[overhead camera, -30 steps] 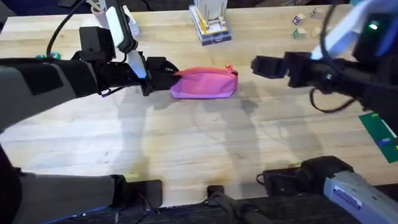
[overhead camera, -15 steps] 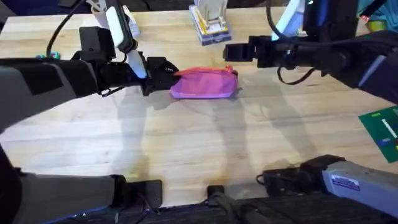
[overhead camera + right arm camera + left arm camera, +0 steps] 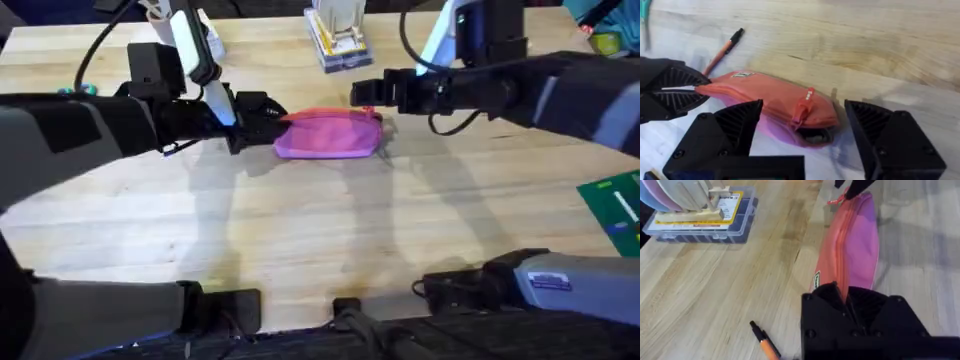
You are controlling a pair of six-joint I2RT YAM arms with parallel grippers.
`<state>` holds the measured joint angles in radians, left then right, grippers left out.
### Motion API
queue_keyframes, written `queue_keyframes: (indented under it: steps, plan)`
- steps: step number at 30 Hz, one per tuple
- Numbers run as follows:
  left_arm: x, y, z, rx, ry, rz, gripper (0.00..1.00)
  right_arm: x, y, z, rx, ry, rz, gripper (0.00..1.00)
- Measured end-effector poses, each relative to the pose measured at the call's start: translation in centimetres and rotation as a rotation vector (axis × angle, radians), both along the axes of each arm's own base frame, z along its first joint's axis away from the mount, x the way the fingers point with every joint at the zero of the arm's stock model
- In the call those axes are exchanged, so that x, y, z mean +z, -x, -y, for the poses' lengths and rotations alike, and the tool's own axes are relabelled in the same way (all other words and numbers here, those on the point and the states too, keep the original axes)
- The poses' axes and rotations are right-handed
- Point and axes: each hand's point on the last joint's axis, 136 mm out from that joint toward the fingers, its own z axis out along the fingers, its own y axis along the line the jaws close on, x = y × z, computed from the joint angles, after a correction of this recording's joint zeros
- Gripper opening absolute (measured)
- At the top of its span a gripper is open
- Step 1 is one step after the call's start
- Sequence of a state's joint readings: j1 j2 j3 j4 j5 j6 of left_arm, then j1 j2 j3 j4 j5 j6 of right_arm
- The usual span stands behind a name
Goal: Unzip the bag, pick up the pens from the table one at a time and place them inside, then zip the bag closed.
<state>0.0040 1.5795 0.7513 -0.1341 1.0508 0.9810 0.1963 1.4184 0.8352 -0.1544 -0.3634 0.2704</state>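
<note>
The pink bag (image 3: 330, 135) lies on the table (image 3: 300, 230), its zipper partly open at the right end. My left gripper (image 3: 266, 112) is shut on the bag's left end; the left wrist view shows the black fingers (image 3: 830, 300) pinching the fabric of the bag (image 3: 852, 245). My right gripper (image 3: 362, 95) hovers open just over the bag's right end. In the right wrist view its fingers (image 3: 730, 130) straddle the red pull tab (image 3: 803, 104) without touching it. An orange pen (image 3: 722, 50) with a black tip lies on the wood behind the bag, near the left gripper, and the pen (image 3: 765, 344) also appears in the left wrist view.
A clear plastic box (image 3: 338, 45) holding a rack stands at the back centre. A green board (image 3: 612, 212) lies at the right edge. A teal item (image 3: 75, 90) sits at the far left. The table's front half is bare wood.
My right arm has swung left and down, bringing its open gripper over the bag's right end and pull tab. The left gripper and the bag have not moved.
</note>
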Motion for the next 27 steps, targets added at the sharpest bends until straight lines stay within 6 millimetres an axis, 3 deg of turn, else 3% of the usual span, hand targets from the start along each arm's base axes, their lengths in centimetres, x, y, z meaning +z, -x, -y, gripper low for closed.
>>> queue_keyframes:
  steps: [5, 12, 15, 18, 20, 27]
  plan:
    - [0.0, 0.0, 0.0, 0.000, 0.000, 0.000, 0.042, -1.1, -0.5, -0.7, 0.011, -0.001, -0.010, 0.982]
    - [0.0, 0.0, 0.0, 0.000, 0.000, 0.000, 0.042, -2.0, 0.1, -2.2, 0.046, 0.001, -0.033, 0.712]
    - [0.0, 0.0, 0.0, 0.000, 0.000, 0.000, 0.042, -1.9, 0.1, -2.3, 0.051, -0.001, -0.031, 0.511]
    - [0.0, 0.0, 0.0, 0.000, 0.001, -0.003, 0.042, -1.7, 0.2, -2.7, 0.064, -0.012, -0.029, 0.189]
    - [-0.1, 0.2, 0.1, -0.003, 0.001, -0.009, 0.043, -1.6, 0.3, -3.0, 0.075, -0.020, -0.028, 0.037]
    - [-0.1, 0.2, 0.1, -0.003, 0.002, -0.012, 0.042, -1.2, 0.3, -3.0, 0.075, -0.021, -0.020, 0.031]
